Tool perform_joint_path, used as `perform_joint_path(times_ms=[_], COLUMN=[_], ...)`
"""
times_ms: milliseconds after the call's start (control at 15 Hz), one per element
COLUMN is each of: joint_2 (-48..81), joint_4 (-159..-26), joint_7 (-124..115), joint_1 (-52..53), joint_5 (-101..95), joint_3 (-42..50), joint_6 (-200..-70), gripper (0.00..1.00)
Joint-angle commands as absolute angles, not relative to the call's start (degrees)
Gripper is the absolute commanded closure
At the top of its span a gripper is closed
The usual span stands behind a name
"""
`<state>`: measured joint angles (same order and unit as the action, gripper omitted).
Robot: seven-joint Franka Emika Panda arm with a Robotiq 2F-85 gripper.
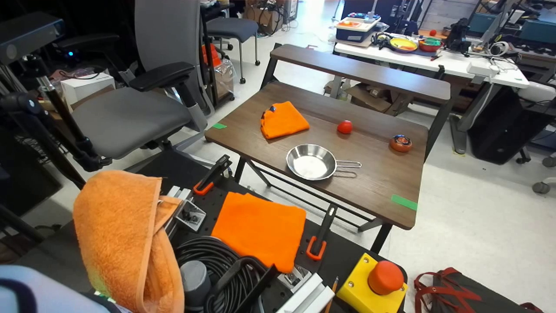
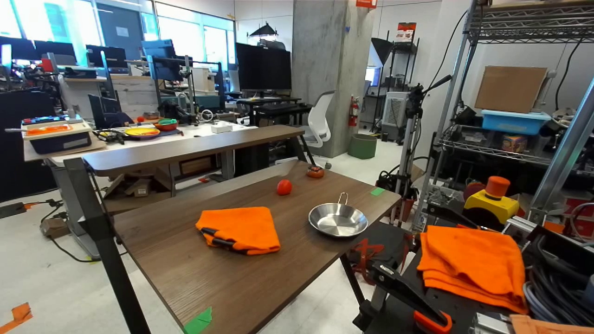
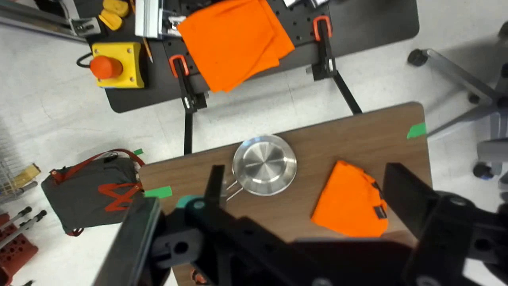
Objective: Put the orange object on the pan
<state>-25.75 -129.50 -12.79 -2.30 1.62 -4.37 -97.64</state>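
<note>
Orange, loud as a traffic cone, the folded cloth lies on the brown tabletop, apart from the steel pan. In an exterior view it sits at about nine o'clock from the pan, roughly four-cornered, its layered edges soft and slightly uneven, with dark strips showing along the side facing seven o'clock. Looking down through the wrist view, I find it between three and four o'clock from the pan, plain and matt across the middle, two dark patches on its border near two and four o'clock. The tool hangs above all this with its black fingers spread wide, gripping nothing. In an exterior view, a small round red thing rests between one and two o'clock from the pan, and a squat orange-brown piece with a dark top between two and three. A second orange cloth, also folded, lies on the black bench toward twelve o'clock in the wrist view, with a yellow box by the bench's corner near ten o'clock.
</note>
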Motion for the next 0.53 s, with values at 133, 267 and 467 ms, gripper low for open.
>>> perform_joint_path(times_ms=[133,267,467], joint_2=[-8.82,-2.31,7.94], joint_4=[-118.03,-113.34,-105.5], joint_7=[-13.45,-13.43,-12.81], joint_1=[-5.0,-5.37,-5.13], joint_5=[3.02,4.48,9.1], joint_3=[0.93,2.51,3.5], joint_6=[-109.07,-112.3,-117.29], gripper=[0.0,0.0,0.0])
